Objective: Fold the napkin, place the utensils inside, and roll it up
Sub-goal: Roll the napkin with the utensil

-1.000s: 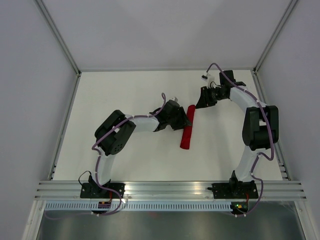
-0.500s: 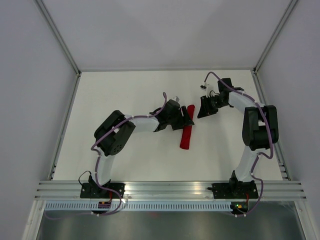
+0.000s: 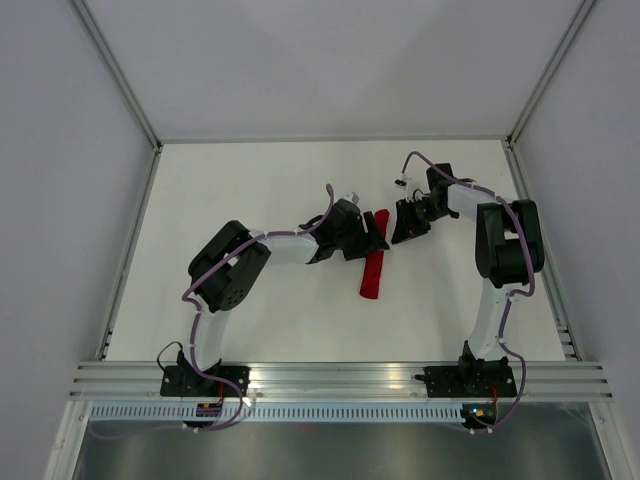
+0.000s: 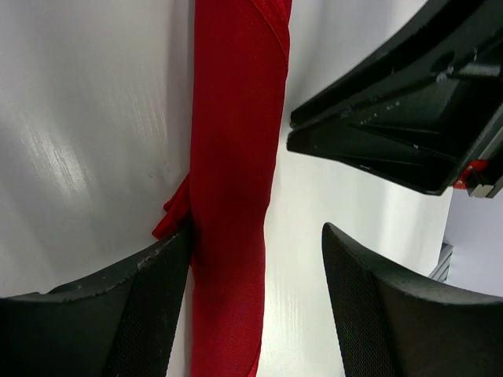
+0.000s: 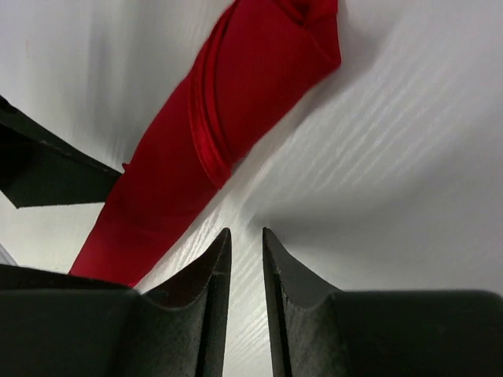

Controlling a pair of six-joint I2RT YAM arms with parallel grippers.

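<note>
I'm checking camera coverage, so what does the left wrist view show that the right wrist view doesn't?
Left wrist only: a small flap of cloth poking out beside one finger of the left gripper. Both: the left gripper open, its fingers straddling the rolled napkin; the right gripper, fingers nearly together with nothing between them, standing beside the napkin rather than over it. Also in both: the red napkin lying rolled on the white table.

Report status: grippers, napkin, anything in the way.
Left gripper open, straddling the rolled deep-red fabric napkin. Right gripper nearly shut, empty, beside the roll's far end. Grippers crowd each other.
</note>
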